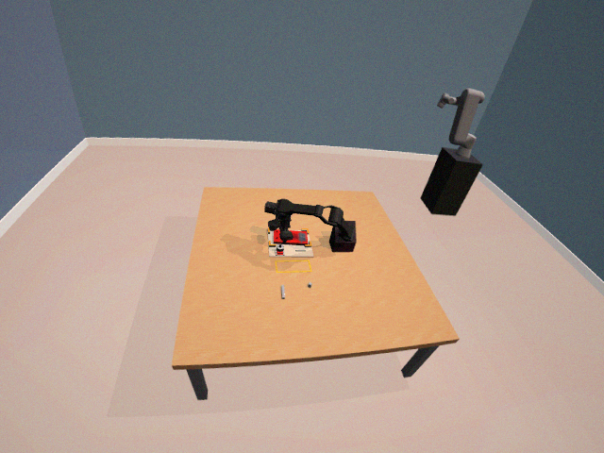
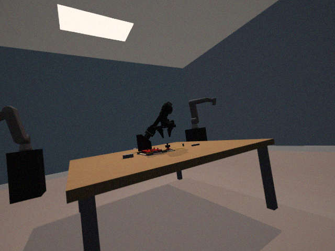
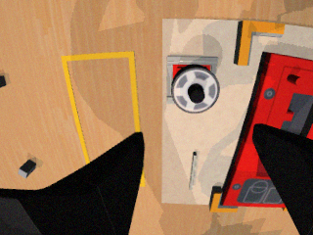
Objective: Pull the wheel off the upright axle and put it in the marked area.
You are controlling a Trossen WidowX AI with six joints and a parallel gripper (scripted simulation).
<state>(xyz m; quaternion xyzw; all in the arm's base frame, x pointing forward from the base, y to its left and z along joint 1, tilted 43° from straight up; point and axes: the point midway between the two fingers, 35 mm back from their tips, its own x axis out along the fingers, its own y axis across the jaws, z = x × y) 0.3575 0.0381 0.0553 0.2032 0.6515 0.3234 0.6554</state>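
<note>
The wheel (image 3: pixel 182 92) (image 2: pixel 167 146), pale with grey patches, sits on the upright axle (image 3: pixel 196 93), whose black end shows in its hub. It stands over a red and grey base near one end of the white board (image 3: pixel 176 193) (image 1: pixel 293 254). The marked area is a yellow outline (image 3: pixel 98 56) (image 1: pixel 293 272) on the table beside the board, with nothing inside the part that shows. My gripper (image 3: pixel 198 135) (image 2: pixel 165 136) is open and empty, well above the board. In the wrist view the wheel lies beyond the gap between the fingertips; the left finger hides part of the outline.
A red panel (image 3: pixel 251 159) (image 1: pixel 294 234) lies on the board between orange corner brackets (image 3: pixel 243 44). A thin grey bar (image 3: pixel 194 171) is on the board. A small grey block (image 1: pixel 310 285) (image 3: pixel 27 167) and a grey bar (image 1: pixel 282 292) lie beyond the outline. A dark box (image 2: pixel 127 156) lies past the panel.
</note>
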